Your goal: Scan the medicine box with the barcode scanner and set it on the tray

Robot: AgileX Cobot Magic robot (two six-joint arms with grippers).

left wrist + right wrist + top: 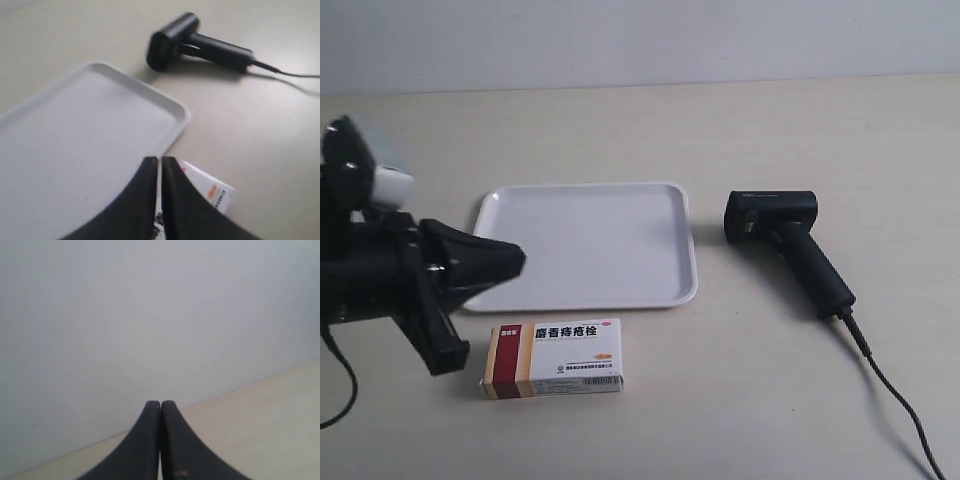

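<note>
Small flat white cardboard medicine box [554, 359] lies flat on surface just in front of white plastic tray [686, 245]; likely light, crushable, so grip its long edges; left hand [160, 162] pinched closed, empty.

White medicine box [555, 358], dark red and tan band at the 9 o'clock end, black Chinese lettering, small orange mark, barcode strip along the 6 o'clock edge. Plain white tray [685, 245]. Matte black barcode scanner [788, 247], black cable [900, 400]. Pale beige surface [770, 400]. Black left claw [160, 165]; black right claw [160, 407]. Grey-white wall [150, 315].
</note>
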